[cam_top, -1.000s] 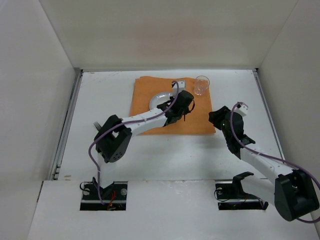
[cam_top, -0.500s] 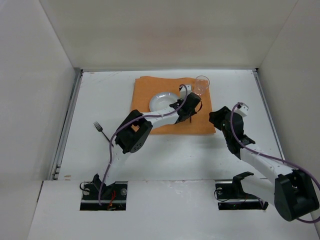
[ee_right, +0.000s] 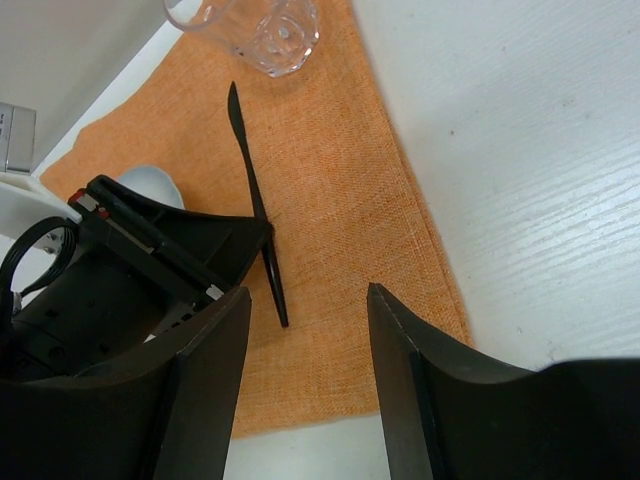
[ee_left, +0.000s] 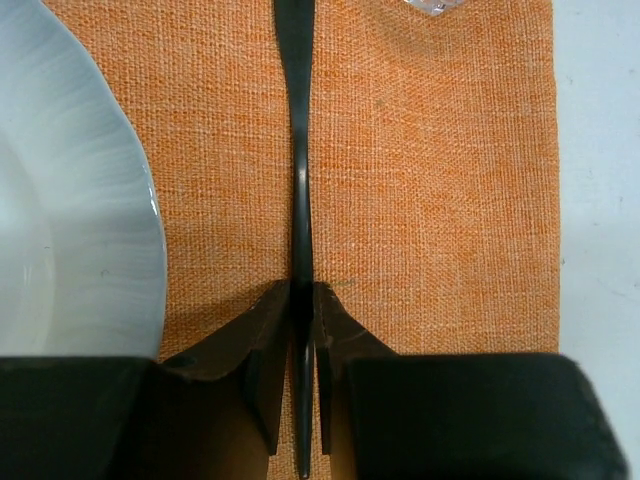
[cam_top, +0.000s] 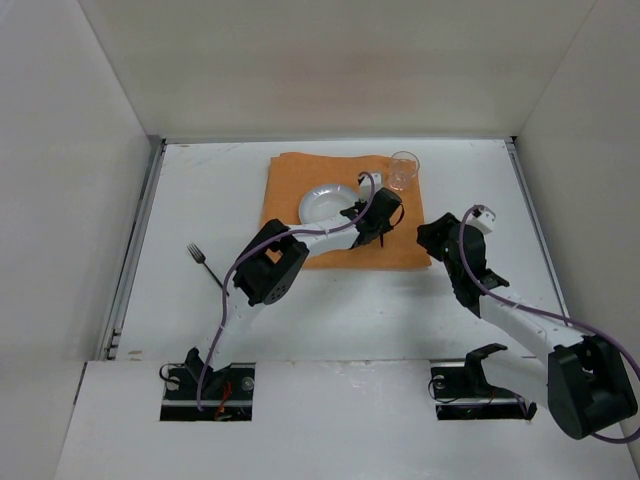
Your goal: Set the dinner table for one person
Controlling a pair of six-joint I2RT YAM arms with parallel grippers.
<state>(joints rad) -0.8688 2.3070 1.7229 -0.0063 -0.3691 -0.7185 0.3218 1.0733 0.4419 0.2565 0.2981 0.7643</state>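
The left gripper (ee_left: 303,300) pinches the black knife (ee_left: 297,150) flat on the orange mat (ee_left: 430,200) right of the plate (ee_left: 70,200), the right gripper (ee_right: 307,300) hangs wide and empty, so placing looks nearly done: release next, then likely fetch the fork (cam_top: 203,262) off the white worktop (cam_top: 350,310).

Flat matte white dinner table (cam_top: 200,190)

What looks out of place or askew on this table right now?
The fork lies alone on the bare dinner table, left of the orange mat and slanted, while the plate and knife are at the mat. Nothing looks spilled or damaged.
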